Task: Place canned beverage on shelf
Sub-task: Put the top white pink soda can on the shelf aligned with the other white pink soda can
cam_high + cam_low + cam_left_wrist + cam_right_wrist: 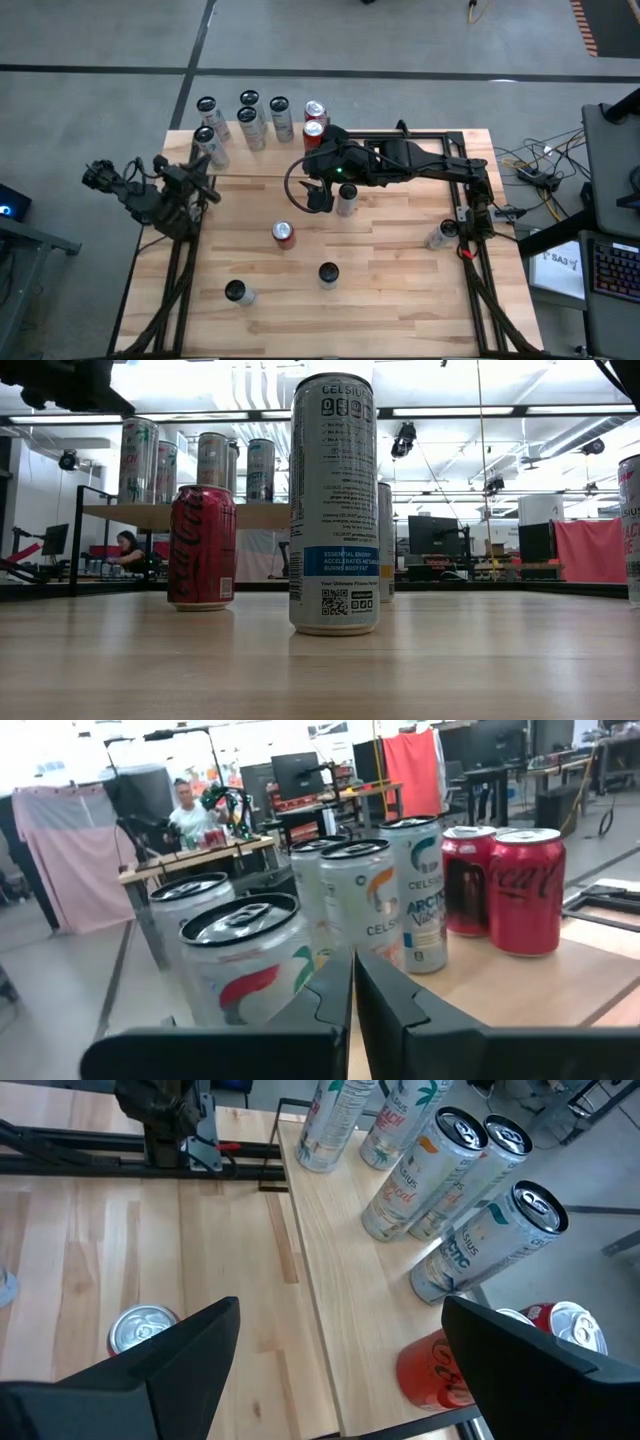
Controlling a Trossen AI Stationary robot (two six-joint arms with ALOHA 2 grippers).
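Nearest us stood a tall smooth white can [333, 505] on the planked wooden desk [320, 670], while the right tool [322, 193] hung released beside the pale-wood shelf [262, 152] crowded with cylindrical cans, the left tool [203, 178] clenched.

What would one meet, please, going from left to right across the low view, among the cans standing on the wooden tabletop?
Short red cola can → tall white Celsius can with a blue band → slim pale can partly hidden behind it → white can cut off at the picture's right edge.
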